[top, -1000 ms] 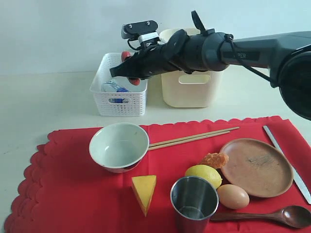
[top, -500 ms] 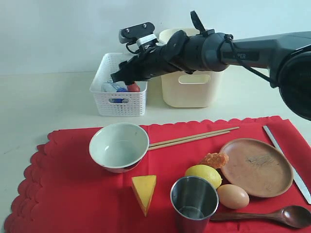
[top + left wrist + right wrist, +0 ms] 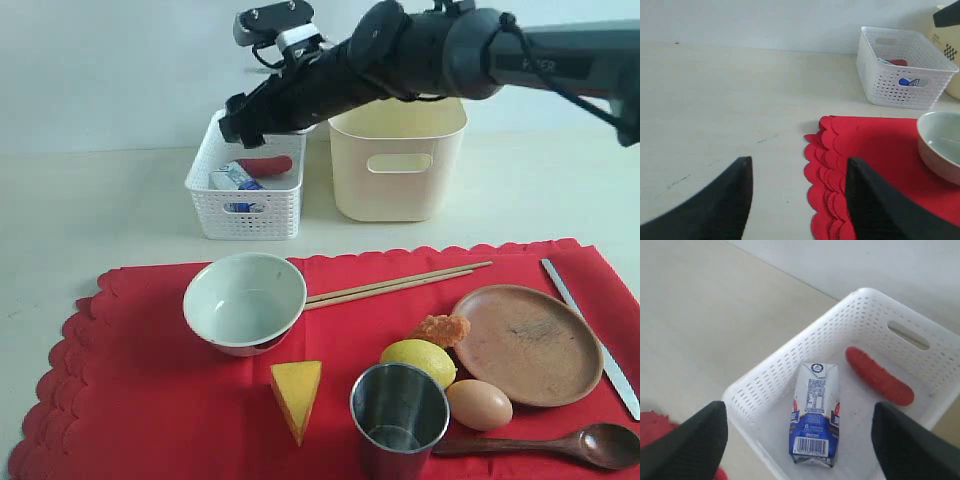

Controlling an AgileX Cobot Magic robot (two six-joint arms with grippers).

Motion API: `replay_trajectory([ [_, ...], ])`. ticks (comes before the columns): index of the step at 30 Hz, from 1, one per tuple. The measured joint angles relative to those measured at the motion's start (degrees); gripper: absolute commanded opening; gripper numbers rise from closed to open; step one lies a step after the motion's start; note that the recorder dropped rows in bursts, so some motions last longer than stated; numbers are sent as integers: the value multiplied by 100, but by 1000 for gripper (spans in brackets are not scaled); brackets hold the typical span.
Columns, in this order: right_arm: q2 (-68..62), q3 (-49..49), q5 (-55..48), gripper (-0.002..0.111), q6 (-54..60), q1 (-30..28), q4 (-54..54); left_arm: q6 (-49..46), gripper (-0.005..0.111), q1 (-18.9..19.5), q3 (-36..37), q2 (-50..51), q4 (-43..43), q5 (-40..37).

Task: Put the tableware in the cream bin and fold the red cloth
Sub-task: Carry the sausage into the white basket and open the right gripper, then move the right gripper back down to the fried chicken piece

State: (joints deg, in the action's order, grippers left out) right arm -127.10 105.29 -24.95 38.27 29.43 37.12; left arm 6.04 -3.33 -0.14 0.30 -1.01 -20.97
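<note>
The red cloth (image 3: 150, 400) lies spread on the table and carries a pale bowl (image 3: 245, 300), chopsticks (image 3: 400, 283), a brown plate (image 3: 525, 345), a steel cup (image 3: 399, 415), a dark spoon (image 3: 560, 443) and a knife (image 3: 590, 330). Behind it stands the cream bin (image 3: 397, 160). My right gripper (image 3: 234, 126) hangs open and empty above the white basket (image 3: 245, 210); between its fingers (image 3: 800, 440) I look down on a carton (image 3: 815, 415) and a sausage (image 3: 879, 376). My left gripper (image 3: 797, 200) is open, held above the table, facing the cloth's scalloped edge (image 3: 825, 165).
A lemon (image 3: 418, 360), a cheese wedge (image 3: 297, 395), an egg (image 3: 479, 404) and an orange fried piece (image 3: 441, 329) lie among the tableware on the cloth. The white basket stands directly left of the cream bin.
My right gripper has opened wide and risen above the white basket. The sausage it carried now lies in the basket beside the carton. The left gripper has not moved.
</note>
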Motion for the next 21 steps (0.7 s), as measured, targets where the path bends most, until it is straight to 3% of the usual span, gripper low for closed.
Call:
replay_trajectory([
  [9, 697, 0, -1646, 74, -2036, 0, -2501, 0, 54, 0, 0, 0, 0, 0],
  [16, 1146, -243, -2542, 74, -2600, 0, -3209, 0, 54, 0, 0, 0, 0, 0],
  [21, 1920, -1446, -2346, 74, -2764, 0, -3411, 0, 54, 0, 0, 0, 0, 0],
])
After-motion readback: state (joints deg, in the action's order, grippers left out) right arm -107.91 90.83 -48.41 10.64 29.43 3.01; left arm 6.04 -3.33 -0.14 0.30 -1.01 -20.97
